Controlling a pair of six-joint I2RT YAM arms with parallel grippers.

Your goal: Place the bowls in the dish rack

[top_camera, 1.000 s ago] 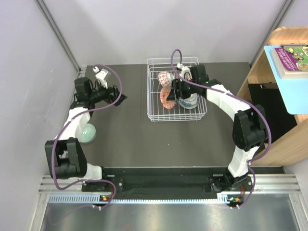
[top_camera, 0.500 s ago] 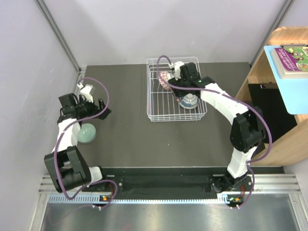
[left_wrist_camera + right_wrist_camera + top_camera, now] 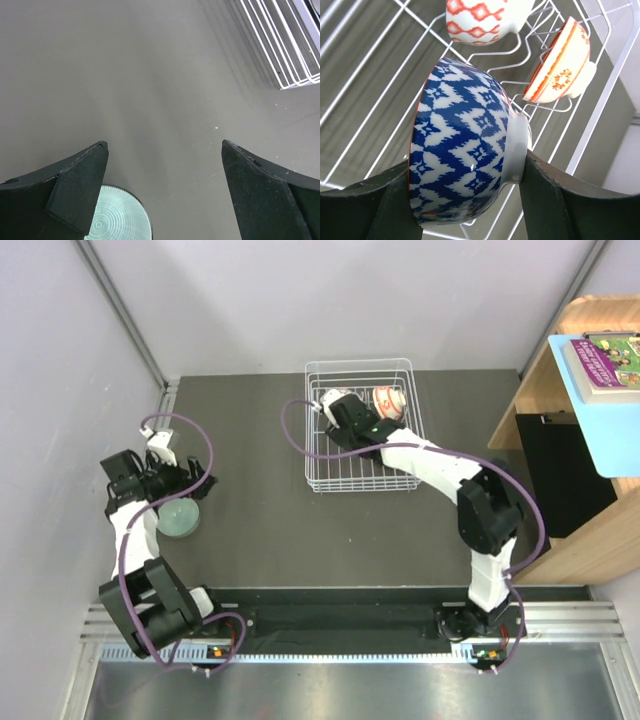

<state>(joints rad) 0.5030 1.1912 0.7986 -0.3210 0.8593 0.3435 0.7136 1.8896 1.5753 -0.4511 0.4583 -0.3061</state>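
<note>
Two orange-red ceramic bowls are sitting in the white wire dish rack; we are clamping a blue-and-white bowl on edge in our right gripper for slotting between prongs, left gripper gaping empty near the pale green bowl.

Blue-white bowl on side over white dish rack; two orange-red bowls inside; green bowl upright outside.

pale walls, dark grey tabletop, wooden shelf
</note>
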